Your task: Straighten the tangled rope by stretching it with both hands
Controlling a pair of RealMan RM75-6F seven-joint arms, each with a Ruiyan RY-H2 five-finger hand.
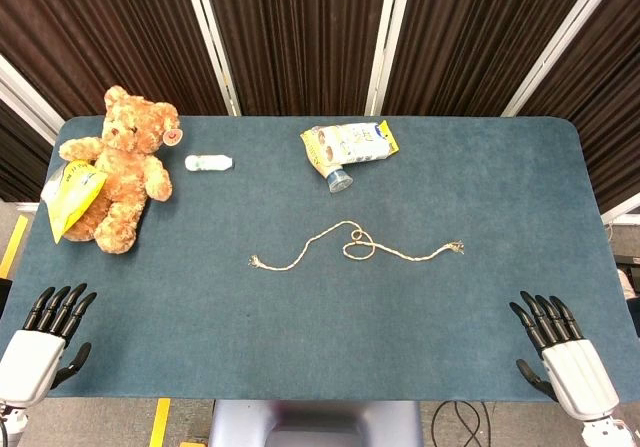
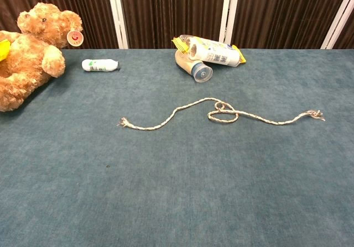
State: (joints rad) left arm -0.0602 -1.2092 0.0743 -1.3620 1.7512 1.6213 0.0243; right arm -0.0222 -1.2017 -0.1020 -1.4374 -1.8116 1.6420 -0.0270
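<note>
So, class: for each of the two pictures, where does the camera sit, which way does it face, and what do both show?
Head view: high up, tilted down on the table; left hand and right hand show at the near edge, fingers spread.
Chest view: lower, facing across the table toward the curtains; no part of the robot shows.
Shared: rope, teddy bear, small white bottle.
</note>
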